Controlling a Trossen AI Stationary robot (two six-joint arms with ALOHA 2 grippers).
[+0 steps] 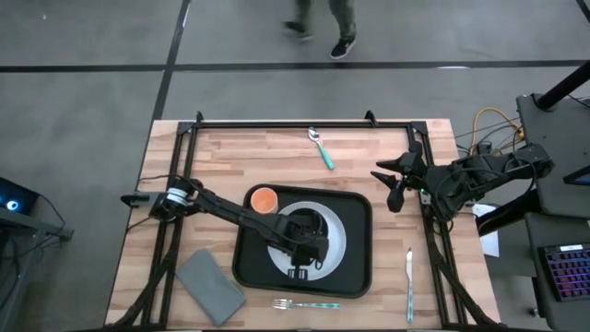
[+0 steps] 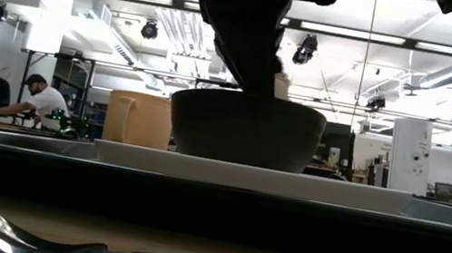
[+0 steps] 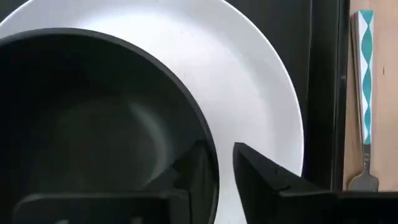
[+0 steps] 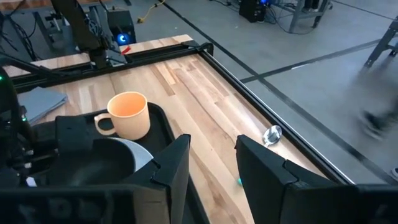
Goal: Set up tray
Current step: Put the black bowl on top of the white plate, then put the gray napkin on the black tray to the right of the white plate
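Bowl-placing step: left gripper (image 3: pixel 224 163) fingers straddle the black bowl (image 3: pixel 93 118) rim on the white plate (image 3: pixel 261 81) inside the tray (image 1: pixel 355 277), narrow gap, grip looks loosening. Next: lift clear. Right gripper (image 4: pixel 211 163) waits beyond the tray, fingers partly apart, empty.

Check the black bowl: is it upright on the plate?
Upright. The black bowl sits level, mouth up, on the white plate; the left gripper straddles its rim, fingers parted.

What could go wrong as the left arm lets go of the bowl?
The left gripper's fingers straddle the black round bowl's rim on the white round plate; lifting off-vertical could drag or tip it. A sideways swing may hit the orange ceramic mug beside it on the black rectangular tray.
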